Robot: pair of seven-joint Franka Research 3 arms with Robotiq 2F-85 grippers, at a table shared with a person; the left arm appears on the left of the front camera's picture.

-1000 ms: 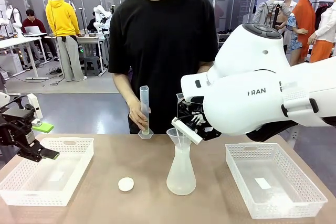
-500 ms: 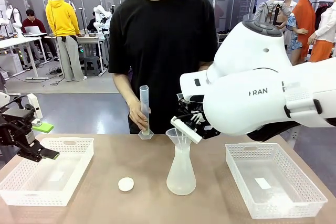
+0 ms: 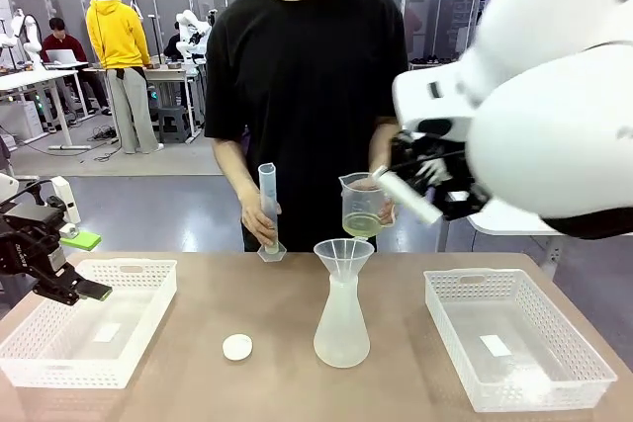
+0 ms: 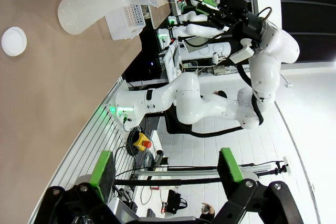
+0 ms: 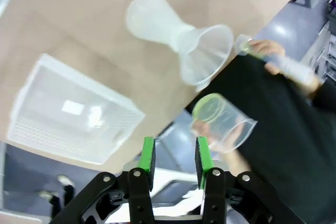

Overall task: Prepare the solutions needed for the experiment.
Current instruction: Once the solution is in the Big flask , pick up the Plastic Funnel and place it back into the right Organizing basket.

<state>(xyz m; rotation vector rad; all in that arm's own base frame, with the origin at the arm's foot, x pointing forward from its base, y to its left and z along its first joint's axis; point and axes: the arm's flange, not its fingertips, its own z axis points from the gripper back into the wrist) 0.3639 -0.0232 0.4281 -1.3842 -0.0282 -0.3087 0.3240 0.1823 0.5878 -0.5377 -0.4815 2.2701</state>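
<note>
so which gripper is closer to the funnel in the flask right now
Right. The right gripper hangs above and to the right of the funnel. The left gripper is far off at the table's left side, over the left basket.

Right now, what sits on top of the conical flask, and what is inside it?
A clear funnel sits upright in the neck of the conical flask. The flask's whitish, cloudy wall hides its contents, so it is not possible to tell whether any liquid is inside.
</note>
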